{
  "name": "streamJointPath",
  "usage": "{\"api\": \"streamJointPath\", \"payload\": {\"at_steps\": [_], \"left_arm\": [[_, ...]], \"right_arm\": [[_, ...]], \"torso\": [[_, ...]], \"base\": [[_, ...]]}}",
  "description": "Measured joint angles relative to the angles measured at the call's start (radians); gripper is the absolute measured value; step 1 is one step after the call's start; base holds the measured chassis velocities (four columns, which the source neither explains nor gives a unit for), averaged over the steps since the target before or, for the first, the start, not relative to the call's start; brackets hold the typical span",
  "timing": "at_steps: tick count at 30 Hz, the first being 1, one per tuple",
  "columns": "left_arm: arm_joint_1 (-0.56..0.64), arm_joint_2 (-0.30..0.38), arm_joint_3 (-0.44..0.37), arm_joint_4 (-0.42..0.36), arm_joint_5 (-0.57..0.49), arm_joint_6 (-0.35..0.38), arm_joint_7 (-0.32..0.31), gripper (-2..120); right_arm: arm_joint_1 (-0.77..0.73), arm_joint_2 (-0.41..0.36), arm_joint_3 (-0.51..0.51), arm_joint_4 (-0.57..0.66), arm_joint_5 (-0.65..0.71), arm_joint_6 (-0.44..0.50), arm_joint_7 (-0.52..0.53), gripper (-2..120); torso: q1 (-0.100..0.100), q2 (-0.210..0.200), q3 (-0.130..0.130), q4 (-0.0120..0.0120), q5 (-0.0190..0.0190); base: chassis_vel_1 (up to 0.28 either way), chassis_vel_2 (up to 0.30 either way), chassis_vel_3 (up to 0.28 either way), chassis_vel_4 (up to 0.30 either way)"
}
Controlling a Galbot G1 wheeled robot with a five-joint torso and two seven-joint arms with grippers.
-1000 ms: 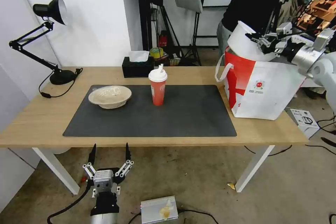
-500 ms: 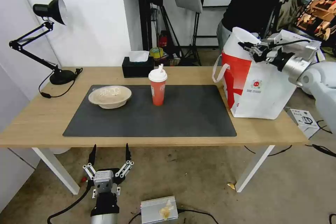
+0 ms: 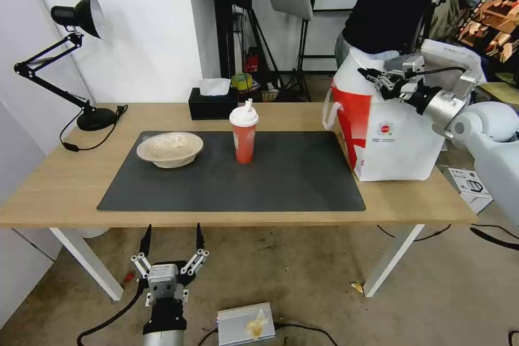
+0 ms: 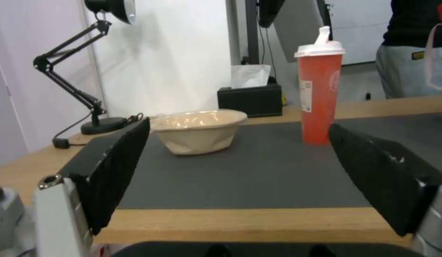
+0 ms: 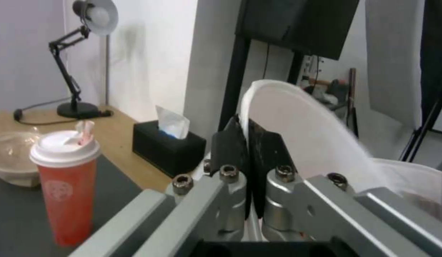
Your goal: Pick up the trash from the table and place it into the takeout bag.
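Right gripper [image 3: 373,73] at the mouth of the big white and red takeout bag [image 3: 400,140], clamped on the rim of a large round white bowl [image 5: 302,121].

The long light-wood table [image 3: 59,184] carries the bag at its right end, beside the dark grey rectangular mat [image 3: 292,178]; on that mat stand a shallow beige bowl with a clear lid [image 3: 170,148] and, well apart, a tall red paper cup with a white lid [image 3: 244,136]. The left gripper [image 3: 171,239] is in front of the table's front edge, above the height of the top (fingers spread wide, holding nothing).
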Motion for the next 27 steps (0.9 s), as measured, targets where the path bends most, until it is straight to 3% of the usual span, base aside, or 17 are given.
{"api": "streamJointPath", "payload": {"at_steps": [27], "left_arm": [[-0.002,-0.004,0.011,0.012,0.013,0.001,-0.001,100]], "right_arm": [[-0.028,0.01,0.036,0.033,0.053,-0.015,0.043,0]], "torso": [[0.0,0.0,0.0,0.0,0.0]], "base": [[0.0,0.0,0.0,0.0]]}}
